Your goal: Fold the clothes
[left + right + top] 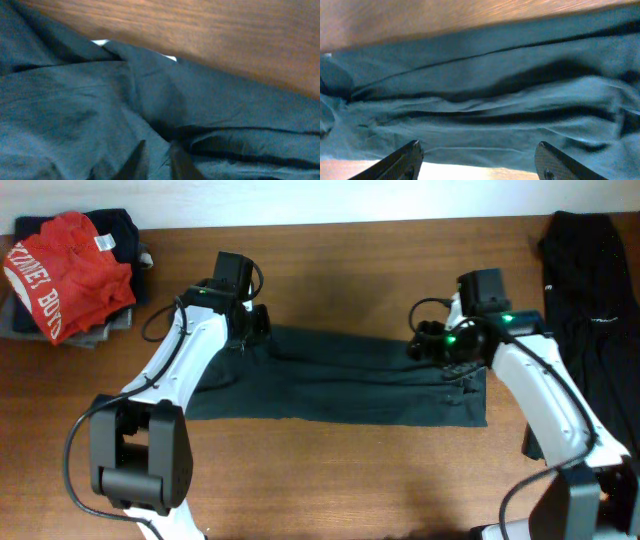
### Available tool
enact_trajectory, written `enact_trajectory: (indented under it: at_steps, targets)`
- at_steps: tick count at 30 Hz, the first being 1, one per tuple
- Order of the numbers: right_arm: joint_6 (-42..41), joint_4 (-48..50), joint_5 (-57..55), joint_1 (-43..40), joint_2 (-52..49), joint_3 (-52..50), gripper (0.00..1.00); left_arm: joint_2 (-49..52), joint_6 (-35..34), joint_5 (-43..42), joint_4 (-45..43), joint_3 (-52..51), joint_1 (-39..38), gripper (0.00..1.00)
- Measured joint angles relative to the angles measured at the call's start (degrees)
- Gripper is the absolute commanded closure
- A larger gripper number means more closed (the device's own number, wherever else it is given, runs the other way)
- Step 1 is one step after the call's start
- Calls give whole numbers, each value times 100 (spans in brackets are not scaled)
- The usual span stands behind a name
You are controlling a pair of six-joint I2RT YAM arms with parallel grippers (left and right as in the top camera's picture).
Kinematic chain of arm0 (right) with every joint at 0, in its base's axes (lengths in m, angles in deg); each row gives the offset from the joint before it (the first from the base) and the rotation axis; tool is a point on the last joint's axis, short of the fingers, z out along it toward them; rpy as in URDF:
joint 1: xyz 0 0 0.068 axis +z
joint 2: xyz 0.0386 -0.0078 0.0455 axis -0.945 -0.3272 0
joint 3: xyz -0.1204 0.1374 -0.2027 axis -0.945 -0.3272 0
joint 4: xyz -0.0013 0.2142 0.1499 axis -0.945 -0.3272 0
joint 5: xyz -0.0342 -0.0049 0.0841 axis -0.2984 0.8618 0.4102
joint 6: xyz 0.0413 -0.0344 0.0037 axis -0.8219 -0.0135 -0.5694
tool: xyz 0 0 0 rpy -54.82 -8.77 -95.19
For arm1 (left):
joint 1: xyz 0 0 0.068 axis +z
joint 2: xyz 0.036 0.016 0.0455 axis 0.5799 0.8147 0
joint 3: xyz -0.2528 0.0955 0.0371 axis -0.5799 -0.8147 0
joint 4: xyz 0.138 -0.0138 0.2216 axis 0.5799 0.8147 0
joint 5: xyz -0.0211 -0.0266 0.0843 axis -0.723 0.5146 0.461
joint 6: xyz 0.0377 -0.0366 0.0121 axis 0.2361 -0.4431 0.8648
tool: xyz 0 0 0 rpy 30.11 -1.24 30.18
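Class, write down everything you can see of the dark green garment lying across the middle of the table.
The dark green garment is soft, matte cloth, lying flat as a long, creased band on the wooden table. The left hand is at its far left corner, the right hand, open, over its right end.
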Motion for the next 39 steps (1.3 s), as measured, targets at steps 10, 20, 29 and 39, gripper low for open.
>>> enact_trajectory:
  at_steps: [10, 20, 29, 39]
  targets:
    - [-4, 85, 20, 179, -444, -4, 24, 404, 11, -31, 70, 39, 0, 99]
    - [-4, 50, 17, 179, -472, -4, 22, 345, -37, 544, 328, 105, 0, 99]
    - [-2, 74, 17, 179, -472, -4, 17, 345, -122, 706, 286, 107, 0, 99]
    - [-2, -24, 17, 179, -472, -4, 17, 647, -186, 365, 11, 125, 0, 99]
